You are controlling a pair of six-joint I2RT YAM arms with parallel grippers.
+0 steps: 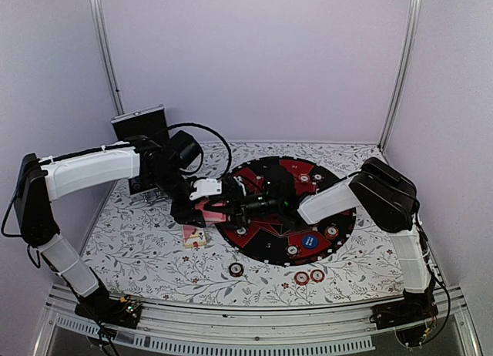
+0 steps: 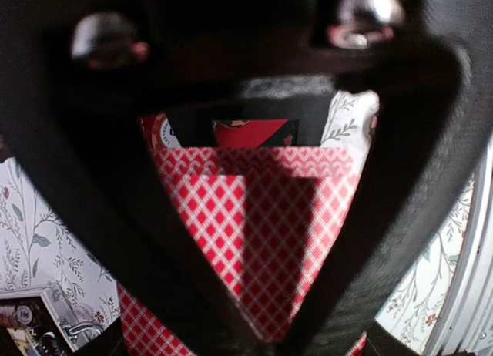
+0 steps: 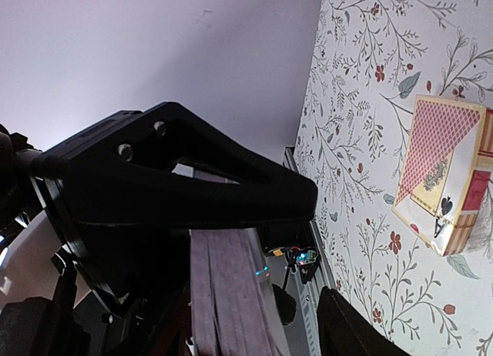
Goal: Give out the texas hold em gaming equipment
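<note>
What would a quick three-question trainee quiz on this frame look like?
1. True or false: the left gripper is shut on the stack of pink-checked playing cards.
2. Count: how many small round poker chips lie on the floral tablecloth, between the round black-and-red mat and the arm bases?
3. Pick one: the blue button disc lies on A) the mat, B) the tablecloth, C) the playing cards.
Key: 1 true; 2 three; 3 A.
</note>
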